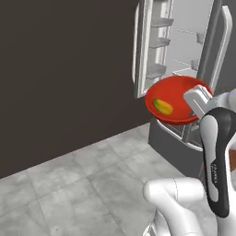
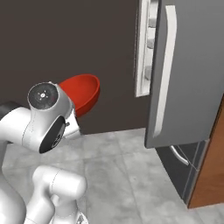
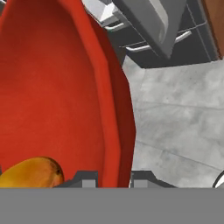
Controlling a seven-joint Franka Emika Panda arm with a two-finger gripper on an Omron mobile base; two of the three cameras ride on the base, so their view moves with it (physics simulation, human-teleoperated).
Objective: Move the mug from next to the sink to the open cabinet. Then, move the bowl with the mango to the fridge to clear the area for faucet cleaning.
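The wide red bowl [image 1: 171, 92] hangs in the air in front of the open fridge [image 1: 184, 41], tilted, with the yellow-orange mango [image 1: 162, 106] lying inside it. My gripper [image 1: 193, 110] is shut on the bowl's right rim. In the hand view the bowl [image 3: 52, 87] spreads across the left, the mango [image 3: 33, 173] rests at its low end, and the rim runs down between the fingertips [image 3: 85, 178] of my gripper [image 3: 113, 178]. From the right base view the bowl [image 2: 83, 92] shows from outside, left of the fridge door [image 2: 183, 74]. The mug, sink, cabinet and faucet are out of view.
The fridge's white door shelves [image 1: 156, 44] stand swung open to the left. Its lower drawer [image 1: 177, 138] sits under the bowl. A dark wall [image 1: 64, 69] runs behind, with grey tiled floor [image 1: 69, 184] below. A brown wooden panel [image 2: 210, 166] stands right of the fridge.
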